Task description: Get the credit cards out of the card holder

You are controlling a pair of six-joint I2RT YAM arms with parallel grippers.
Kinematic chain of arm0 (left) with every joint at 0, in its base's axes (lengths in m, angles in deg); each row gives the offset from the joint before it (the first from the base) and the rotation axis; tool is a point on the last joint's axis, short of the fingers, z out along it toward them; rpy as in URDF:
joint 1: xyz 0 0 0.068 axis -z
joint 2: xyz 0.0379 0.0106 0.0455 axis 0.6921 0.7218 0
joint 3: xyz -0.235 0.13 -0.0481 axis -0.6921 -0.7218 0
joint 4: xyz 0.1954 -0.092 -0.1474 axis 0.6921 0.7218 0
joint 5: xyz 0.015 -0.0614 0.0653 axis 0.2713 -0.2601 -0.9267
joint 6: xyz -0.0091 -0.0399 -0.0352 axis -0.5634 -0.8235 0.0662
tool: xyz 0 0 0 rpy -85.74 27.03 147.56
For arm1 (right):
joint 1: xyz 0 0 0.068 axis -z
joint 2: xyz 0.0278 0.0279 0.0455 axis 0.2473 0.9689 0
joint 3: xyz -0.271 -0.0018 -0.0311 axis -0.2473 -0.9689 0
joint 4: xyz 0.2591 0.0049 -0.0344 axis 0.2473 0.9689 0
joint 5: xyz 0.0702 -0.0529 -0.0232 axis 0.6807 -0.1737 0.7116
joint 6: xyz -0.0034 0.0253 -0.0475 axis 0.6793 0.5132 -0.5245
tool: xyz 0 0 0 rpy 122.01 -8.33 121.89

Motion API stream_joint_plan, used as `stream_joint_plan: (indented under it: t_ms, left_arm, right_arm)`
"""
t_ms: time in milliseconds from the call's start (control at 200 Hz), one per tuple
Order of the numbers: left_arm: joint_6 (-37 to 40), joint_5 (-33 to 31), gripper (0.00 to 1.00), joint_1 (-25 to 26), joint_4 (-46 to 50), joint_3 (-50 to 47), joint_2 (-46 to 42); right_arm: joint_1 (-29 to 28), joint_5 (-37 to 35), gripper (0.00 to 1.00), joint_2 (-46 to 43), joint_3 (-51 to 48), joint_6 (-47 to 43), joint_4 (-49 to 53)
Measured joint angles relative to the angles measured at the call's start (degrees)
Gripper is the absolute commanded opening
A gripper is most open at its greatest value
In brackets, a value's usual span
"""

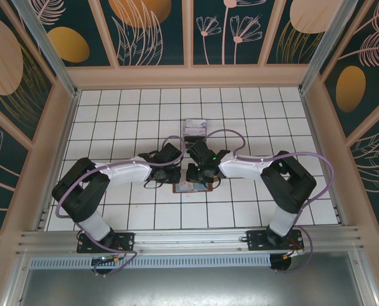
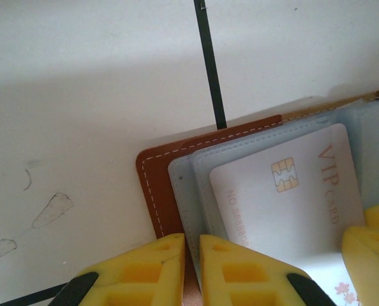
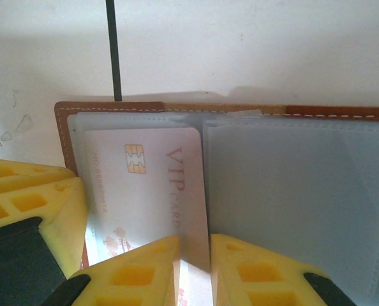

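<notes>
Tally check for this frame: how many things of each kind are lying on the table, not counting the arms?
Brown card holder, lying open: 1
White VIP card, in a sleeve of the holder: 1
Small pale box, beyond the grippers: 1
Total: 3
Any further cards, in the other sleeves or in the box, cannot be made out.

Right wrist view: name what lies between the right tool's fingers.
The white VIP card: its right edge runs between the fingers of the right tool, seen in the right wrist view.
</notes>
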Motion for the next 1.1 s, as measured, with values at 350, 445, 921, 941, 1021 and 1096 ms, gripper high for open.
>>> stream_joint_plan:
  t_ms: [350, 445, 921, 941, 1021, 1096]
  left_arm:
    - [0.0, 0.0, 0.16, 0.0, 0.3, 0.4, 0.4]
    - [0.0, 0.0, 0.16, 0.0, 0.6, 0.6, 0.5]
    - [0.0, -0.2, 0.16, 0.0, 1.5, 1.3, 0.9]
    - [0.0, -0.2, 0.16, 0.0, 1.5, 1.3, 0.9]
    - [0.0, -0.2, 0.16, 0.0, 1.5, 1.3, 0.9]
    - [0.0, -0.2, 0.16, 0.0, 1.5, 1.3, 0.9]
  right_arm:
    - [4.6, 9.6, 0.19, -3.3, -11.0, 2.0, -15.7]
    - [5.7, 12.4, 0.17, -3.5, -13.5, 2.8, -20.1]
    - [8.0, 21.4, 0.17, -2.9, -18.7, 4.4, -30.9]
    - [8.0, 21.7, 0.17, -2.8, -18.7, 4.4, -31.2]
    - [8.0, 22.5, 0.15, -2.6, -19.0, 4.4, -32.0]
    - [8.0, 23.1, 0.13, -2.6, -19.2, 4.4, -32.4]
